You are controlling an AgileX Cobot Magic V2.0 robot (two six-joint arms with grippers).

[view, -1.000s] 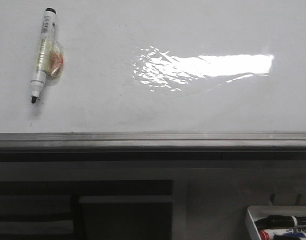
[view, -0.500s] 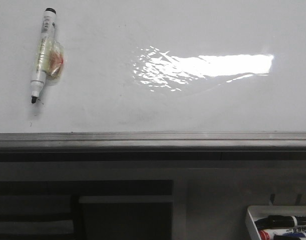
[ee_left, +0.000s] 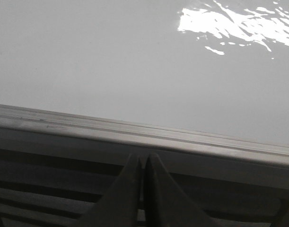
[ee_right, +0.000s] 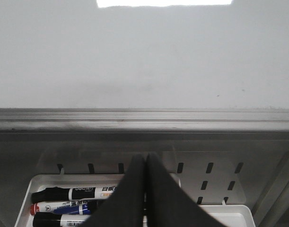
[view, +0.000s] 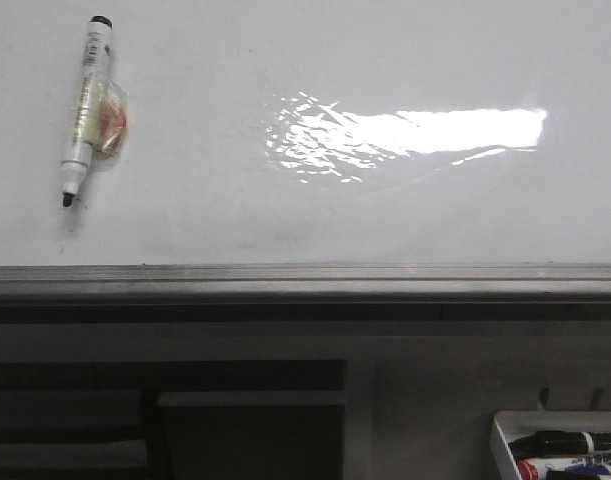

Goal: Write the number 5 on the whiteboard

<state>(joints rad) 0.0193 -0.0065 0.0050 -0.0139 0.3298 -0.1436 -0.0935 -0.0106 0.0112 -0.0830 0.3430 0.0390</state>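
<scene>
The whiteboard (view: pixel 315 215) fills the upper front view, glossy white with a bright light patch and a grey edge rail (view: pixel 305 280). No digit 5 shows on it. A white marker pen (view: pixel 85 105) with a black tip lies on the board at the far left, uncapped, on a yellowish pad. The board also shows in the left wrist view (ee_left: pixel 111 61) and the right wrist view (ee_right: pixel 144 56). My left gripper (ee_left: pixel 143 158) is shut and empty, just short of the rail. My right gripper (ee_right: pixel 144 158) is shut and empty above a tray of markers. Neither gripper shows in the front view.
A small white tray (view: pixel 505 445) with several markers stands below the rail at the front right. It also shows in the right wrist view (ee_right: pixel 28 198), with a black marker (ee_right: pixel 73 193) in it. A slotted grey panel (ee_right: pixel 215 172) runs behind it.
</scene>
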